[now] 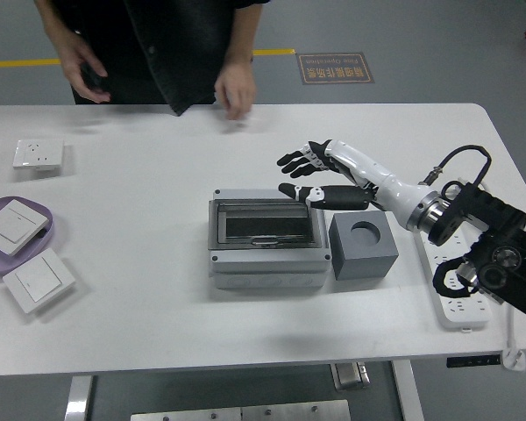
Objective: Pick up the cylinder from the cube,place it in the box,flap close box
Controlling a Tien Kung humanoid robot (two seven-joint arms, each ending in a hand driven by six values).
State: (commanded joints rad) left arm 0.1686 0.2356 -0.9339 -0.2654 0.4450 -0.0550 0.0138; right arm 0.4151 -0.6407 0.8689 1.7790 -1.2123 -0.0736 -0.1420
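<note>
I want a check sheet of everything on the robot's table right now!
Surface: white table, bare in front.
Job's things: grey box with flap down; grey cube beside it, round hole empty; cylinder not seen.
Clutter: purple plate with a wall switch, second switch, socket.
Hands: right hand open above the box's far right corner; left nothing seen.
Cables: power strip and white cord.
Surroundings: person at far side, hands off the table.

We've got a white table [158, 342] with rounded corners on a grey floor [438, 44]. There's a yellow line [17, 63] taped across the floor behind it, plus a dark floor sign [336, 67]. Light's even and soft. Metal table legs [79, 396] show underneath.
</note>
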